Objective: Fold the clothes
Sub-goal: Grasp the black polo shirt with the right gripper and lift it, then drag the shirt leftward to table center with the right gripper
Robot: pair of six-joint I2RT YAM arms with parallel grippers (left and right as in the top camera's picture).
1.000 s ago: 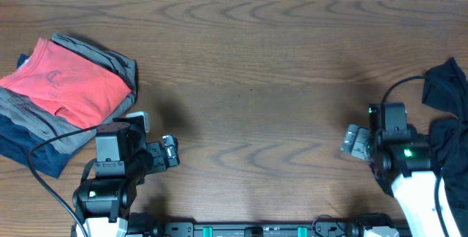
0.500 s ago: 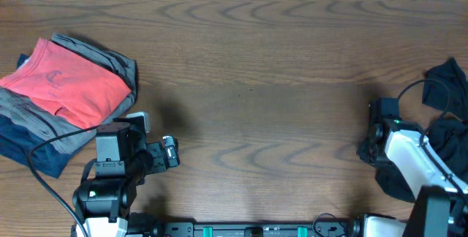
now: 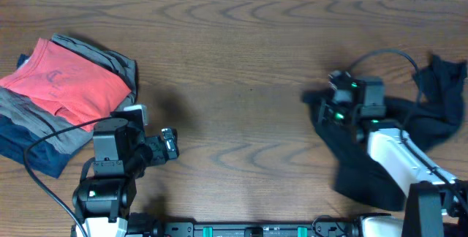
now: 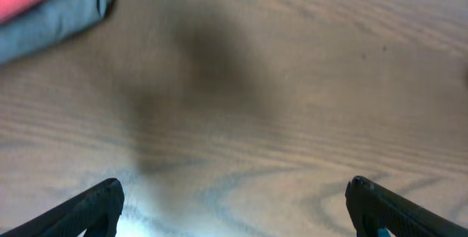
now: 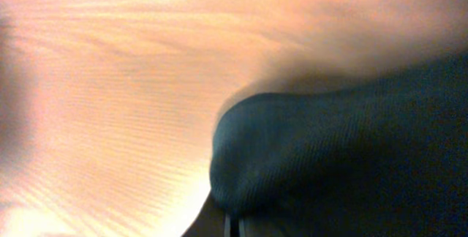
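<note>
The clothes, a black shirt [image 3: 423, 123], lie bunched at the right side of the table and trail toward the middle. My right gripper [image 3: 320, 107] is shut on the shirt's leading edge. In the right wrist view the dark fabric [image 5: 344, 149] bulges over the closed jaws of the gripper [image 5: 231, 227], with bare wood to the left. My left gripper [image 3: 170, 147] hovers open near the front left, far from the shirt. Its two fingertips [image 4: 95, 206] stand wide apart over bare wood, and the gripper [image 4: 234, 215] holds nothing.
A folded pile sits at the far left: a coral-red garment [image 3: 69, 83] on top of grey [image 3: 121, 63] and navy [image 3: 29, 149] ones. The pile's grey corner [image 4: 66, 14] shows at the top left of the left wrist view. Arm cables loop by both bases.
My right gripper shut on the black shirt and pulled it left toward the table's middle, so the fabric now trails behind it. The left arm barely moved.
</note>
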